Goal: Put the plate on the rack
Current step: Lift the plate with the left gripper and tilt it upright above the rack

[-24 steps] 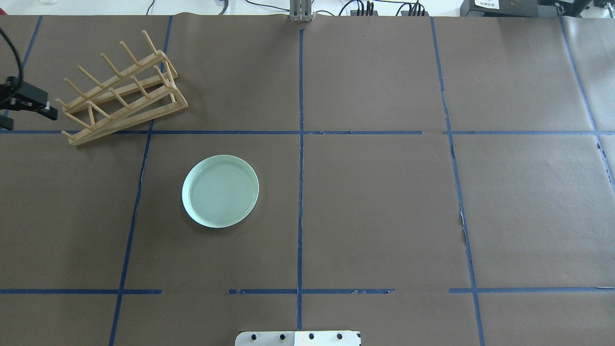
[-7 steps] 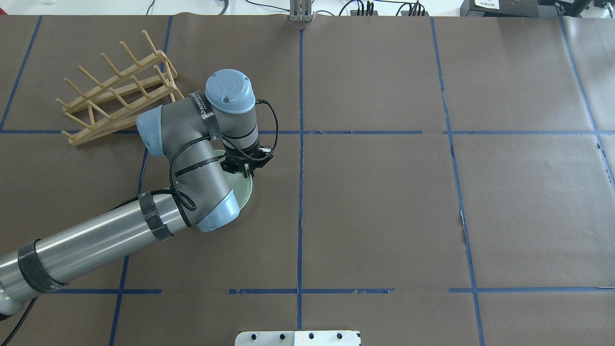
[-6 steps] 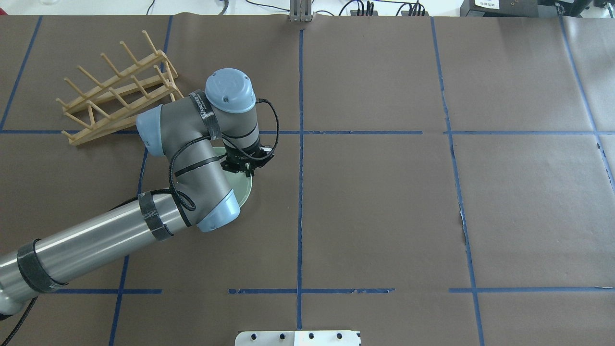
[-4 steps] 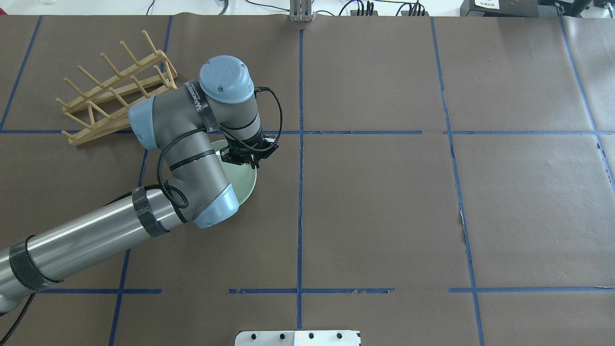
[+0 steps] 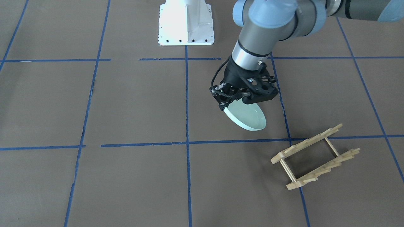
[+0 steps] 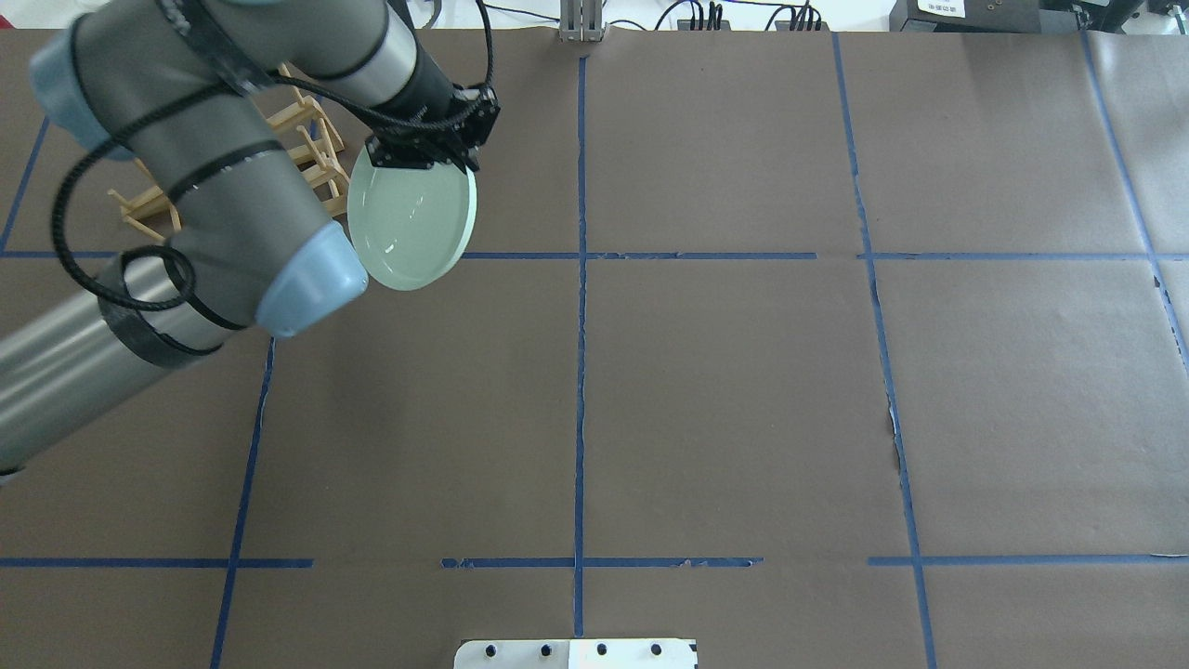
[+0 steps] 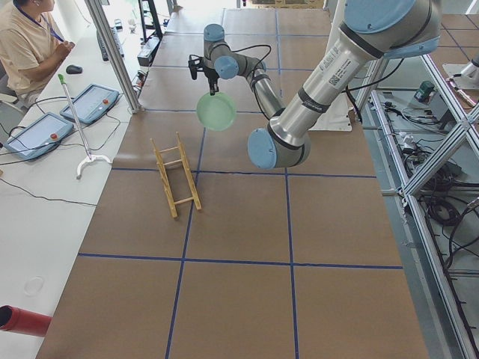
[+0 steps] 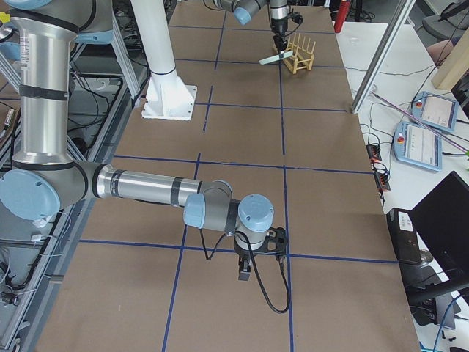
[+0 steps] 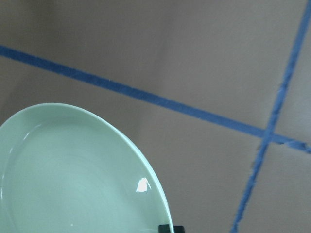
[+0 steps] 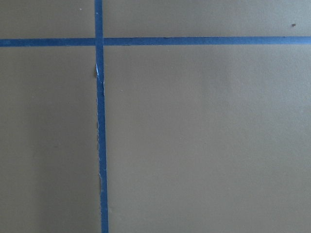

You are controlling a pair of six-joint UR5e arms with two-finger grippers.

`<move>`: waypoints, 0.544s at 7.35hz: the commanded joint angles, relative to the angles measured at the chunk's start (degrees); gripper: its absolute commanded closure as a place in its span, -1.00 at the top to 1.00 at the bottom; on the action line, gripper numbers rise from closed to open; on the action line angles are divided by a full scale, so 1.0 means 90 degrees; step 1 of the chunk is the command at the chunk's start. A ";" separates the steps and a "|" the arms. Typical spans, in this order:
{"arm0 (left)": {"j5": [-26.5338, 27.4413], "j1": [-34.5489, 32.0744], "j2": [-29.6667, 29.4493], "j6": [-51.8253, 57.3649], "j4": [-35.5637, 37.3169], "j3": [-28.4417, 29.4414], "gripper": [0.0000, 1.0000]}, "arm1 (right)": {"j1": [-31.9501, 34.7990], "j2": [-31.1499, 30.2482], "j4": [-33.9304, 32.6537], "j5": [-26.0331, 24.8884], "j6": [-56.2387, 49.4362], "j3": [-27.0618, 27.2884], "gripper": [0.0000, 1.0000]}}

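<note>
My left gripper [image 6: 423, 160] is shut on the rim of the pale mint-green plate [image 6: 411, 223] and holds it tilted in the air above the table. The front view shows the gripper [image 5: 235, 99] over the plate [image 5: 247, 116], which hangs edge-down. The plate fills the lower left of the left wrist view [image 9: 73, 174]. The light wooden rack [image 5: 315, 156] stands on the table, apart from the plate; in the overhead view the rack [image 6: 319, 153] is mostly hidden behind my arm. My right gripper [image 8: 245, 268] hangs low over the table far from both; it is open.
The brown paper table carries a blue tape grid [image 6: 581, 372]. The white robot base [image 5: 185, 22] stands at the robot's side. A metal post [image 6: 581, 23] stands at the far edge. An operator [image 7: 26, 45] sits beyond the table by control tablets.
My left arm came in over the plate, took its rim, lifted it off the table and carried it up and away from the robot, towards the rack.
</note>
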 commanded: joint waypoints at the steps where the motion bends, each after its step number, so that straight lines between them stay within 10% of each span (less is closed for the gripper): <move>1: -0.0939 -0.1269 0.0388 0.0030 -0.1265 -0.0118 -1.00 | 0.0000 0.0000 0.0000 0.0000 0.0008 -0.0001 1.00; 4: -0.2354 -0.2481 0.1397 0.0564 -0.3990 0.0939 -1.00 | 0.0000 0.0000 0.0000 0.0000 -0.0002 -0.0001 1.00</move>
